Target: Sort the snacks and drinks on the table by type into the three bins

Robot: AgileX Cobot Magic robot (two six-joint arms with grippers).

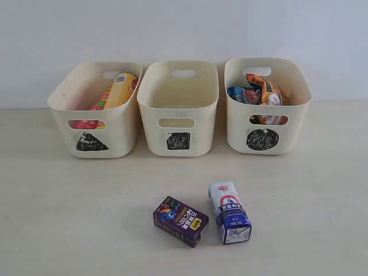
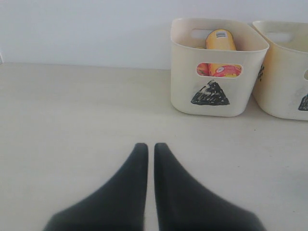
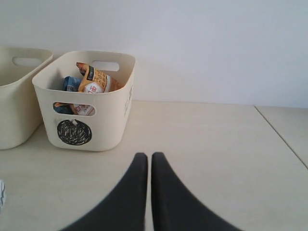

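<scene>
Left jaws: closed, the two dark fingers side by side with only a thin slit between them, nothing held, well above bare table [image 1: 69,218]. Right jaws: closed in the same way, nothing held, also over bare table.

Nearest in the exterior view, two drinks lie flat on the table:
- The dark purple carton [image 1: 180,221] lies on its side, long axis running roughly left to right, in front of the square bin.
- The white and blue carton [image 1: 229,212] lies just beside it on the right, not touching, long axis running near to far.

Further back, three bins stand upright in a row, well apart from the cartons:
- Triangle bin [image 1: 123,132], left: holds the orange chip tube [image 1: 121,90], leaning on the far wall, and the pink chip tube [image 1: 100,102] beside it. Both also show through the handle slot.
- Square bin [image 1: 178,110], middle: stands close between the other two.
- Circle bin [image 1: 237,135], right: holds the blue-white packet [image 1: 241,94] and the orange-black crinkly bag [image 1: 269,92], the bag rising above the rim.

A plain pale wall [image 1: 184,29] stands behind the bins.
</scene>
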